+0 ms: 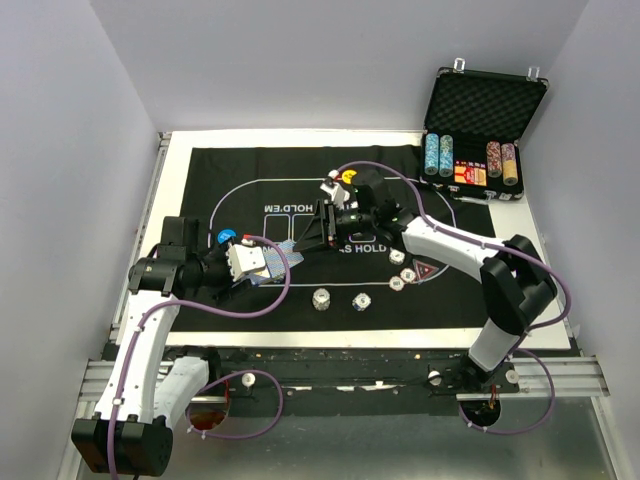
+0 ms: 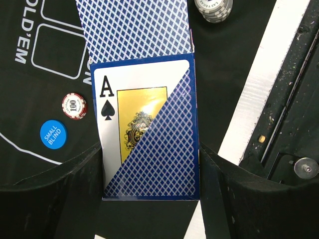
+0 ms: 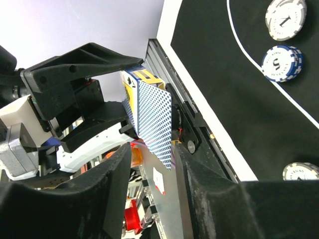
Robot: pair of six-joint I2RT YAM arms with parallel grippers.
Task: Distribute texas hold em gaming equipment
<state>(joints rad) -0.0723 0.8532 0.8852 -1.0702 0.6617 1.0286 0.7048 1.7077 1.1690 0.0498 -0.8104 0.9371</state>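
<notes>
My left gripper [image 2: 149,167] is shut on the small deck box [image 2: 164,149], whose face shows an ace of spades. Blue-backed playing cards [image 2: 134,30] stick out of the box's far end. In the top view the box [image 1: 258,262] hangs over the mat's left part. My right gripper [image 3: 153,152] is closing around the protruding cards [image 3: 155,119]; a gap shows on the left finger's side. Poker chip stacks [image 1: 320,298] [image 1: 362,300] [image 1: 402,275] sit on the mat. A blue button disc [image 1: 226,237] lies near the left arm and a yellow one [image 1: 347,176] lies farther back.
The large black felt mat [image 1: 300,165] covers the white table. An open black case [image 1: 480,130] with more chip stacks stands at the back right. A chip marked 100 [image 2: 74,105] and the small blind disc [image 2: 53,134] lie left of the box. The metal rail [image 1: 350,370] runs along the near edge.
</notes>
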